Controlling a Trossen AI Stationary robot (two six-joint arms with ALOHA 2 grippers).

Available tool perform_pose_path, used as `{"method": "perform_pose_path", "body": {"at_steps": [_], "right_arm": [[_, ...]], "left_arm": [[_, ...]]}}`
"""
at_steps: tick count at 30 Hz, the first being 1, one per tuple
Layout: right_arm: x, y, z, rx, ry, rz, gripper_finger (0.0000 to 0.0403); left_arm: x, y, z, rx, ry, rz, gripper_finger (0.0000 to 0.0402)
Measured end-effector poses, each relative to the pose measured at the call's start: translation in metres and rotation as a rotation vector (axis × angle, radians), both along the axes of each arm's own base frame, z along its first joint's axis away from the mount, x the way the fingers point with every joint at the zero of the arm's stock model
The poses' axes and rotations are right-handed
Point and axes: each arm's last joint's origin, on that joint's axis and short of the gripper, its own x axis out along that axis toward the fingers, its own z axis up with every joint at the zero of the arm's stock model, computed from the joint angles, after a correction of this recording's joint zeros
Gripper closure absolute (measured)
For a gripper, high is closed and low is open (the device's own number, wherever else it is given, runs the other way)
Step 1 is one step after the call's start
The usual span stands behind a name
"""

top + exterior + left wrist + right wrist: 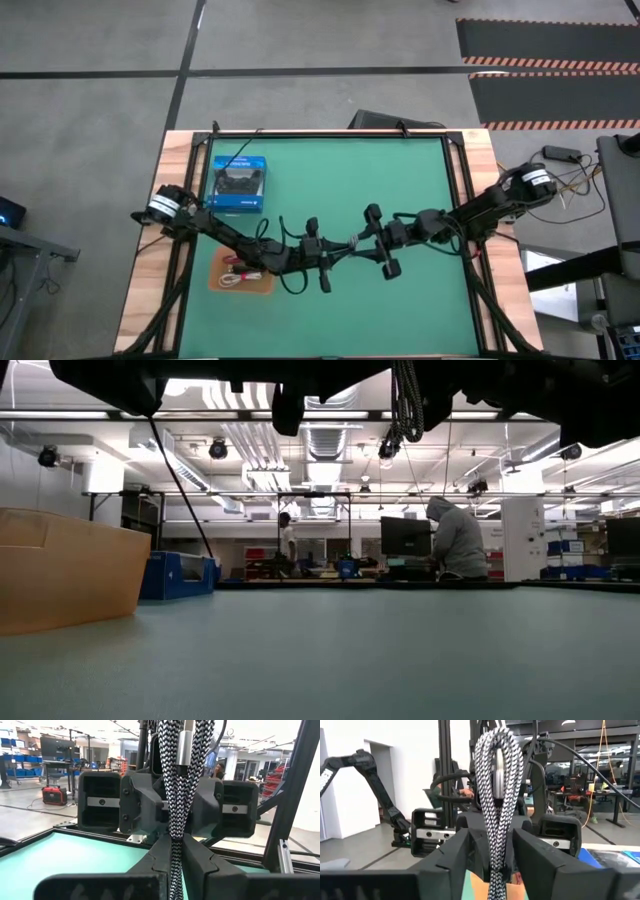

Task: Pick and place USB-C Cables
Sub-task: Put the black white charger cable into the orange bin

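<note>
A grey cable (352, 242), braided black and white and bundled in loops, is held in the air over the middle of the green mat. My left gripper (338, 251) and my right gripper (367, 238) face each other, and both are shut on this cable. The bundle stands upright between the left fingers (175, 847) and between the right fingers (494, 845). One loop end (408, 405) hangs down at the top of the low view. A red-pink cable (237, 264) and a white cable (236, 280) lie in the orange-brown tray (262, 285). The black cable is not seen. My left gripper pinches the cable bundle (175, 827) between its two fingers, coming level from the table's left side. The strands run upright across the fingertips, with a silver plug (184, 750) above the hold. The cable is lifted clear of the mat. My right gripper has the same bundle (495, 832) between its two fingers, coming level from the table's right side. Its loop end (497, 740) stands above the fingers, with a silver plug (498, 770) inside the loop. No part of the bundle rests on the table.
The blue box (238, 183) picturing a game controller lies at the mat's far left corner. The orange-brown tray (60, 570) sits at the left, near the front edge. Black frame rails (456, 180) border the mat. People stand in the room (455, 540) beyond the table.
</note>
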Motion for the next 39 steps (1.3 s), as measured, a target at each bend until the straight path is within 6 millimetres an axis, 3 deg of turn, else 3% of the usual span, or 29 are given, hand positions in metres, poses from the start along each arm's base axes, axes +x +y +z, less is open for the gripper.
{"method": "perform_pose_path", "body": {"at_steps": [9,20,32,39], "right_arm": [[-0.011,-0.003,0.015,-0.002,0.066,0.003,0.0218],[-0.040,-0.010,0.039,-0.026,0.185,0.002,0.0225],[-0.058,-0.015,0.048,-0.026,0.236,0.003,0.0232],[-0.057,-0.015,0.047,-0.028,0.243,0.003,0.0232]], "left_arm": [[-0.003,-0.010,-0.006,0.025,0.064,-0.025,0.0393],[-0.015,-0.021,-0.003,0.010,0.253,-0.065,0.0393],[-0.049,-0.018,0.039,-0.101,0.664,-0.022,0.0393],[-0.059,-0.023,0.066,-0.181,0.935,-0.118,0.0393]]}}
